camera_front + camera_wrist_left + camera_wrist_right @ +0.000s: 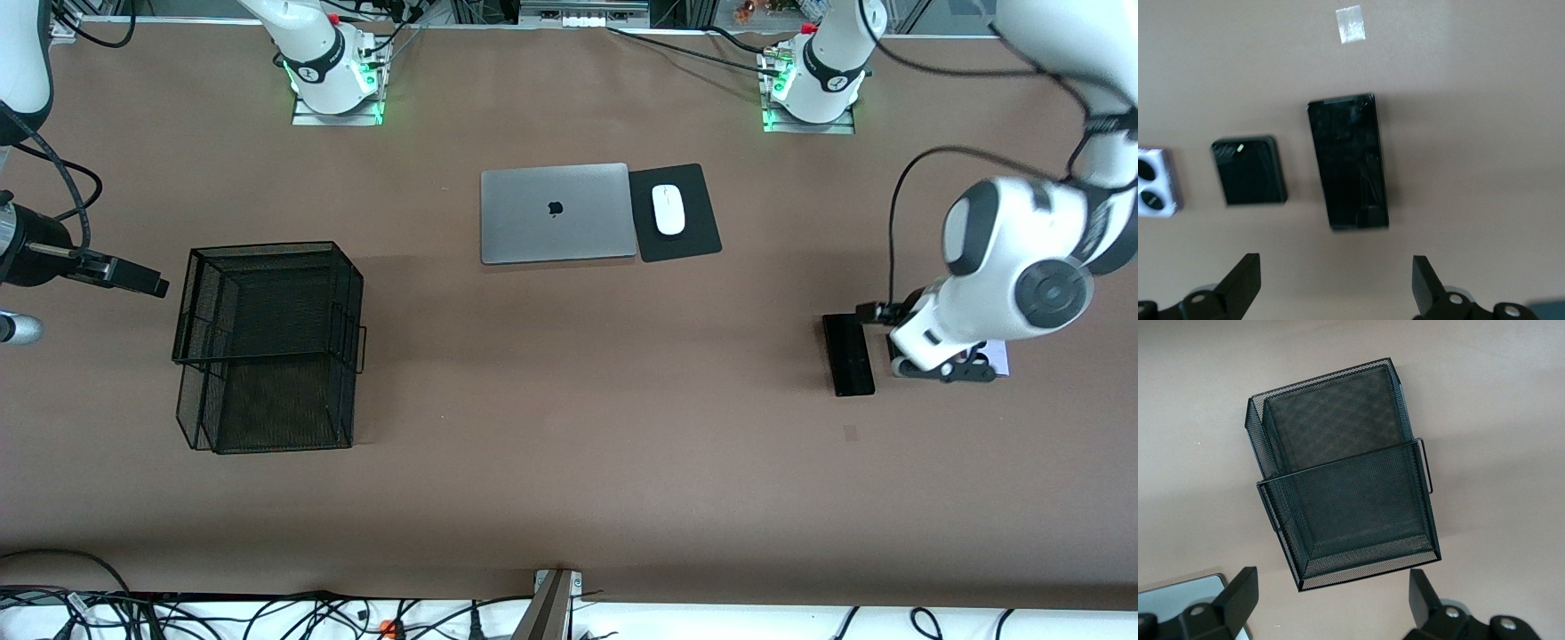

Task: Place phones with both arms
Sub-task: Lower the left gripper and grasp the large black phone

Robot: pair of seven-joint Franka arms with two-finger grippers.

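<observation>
Nearest the front camera, at the right arm's end of the table, stands a two-tier black mesh rack [267, 347], both tiers empty. Right gripper [1328, 603] hangs beside and above the rack, fingers spread wide, holding nothing; that arm waits.

Toward the left arm's end, three phones lie flat in a row, none moved yet. Slim black phone [1349, 162] lies bare on the table, lengthwise toward the front camera. Square black phone [1249, 171] sits just beside it, apart, not touching. Lilac phone [1154, 183] with two black circles comes next, only partly seen. Left gripper [1337, 280] hovers over this row, fingers fully open, empty, roughly lined up with the slim phone.

Handling, as a guess: phones look light, stiff, glossy, so likely slippery; thin and flat on the table, little edge to catch. Best hold looks like a pinch across the slim phone's narrow width, on the long side edges near mid-length.

Farthest from the camera, mid-table: closed laptop [555, 213], mouse [669, 210] on a black pad [693, 236] beside it.
</observation>
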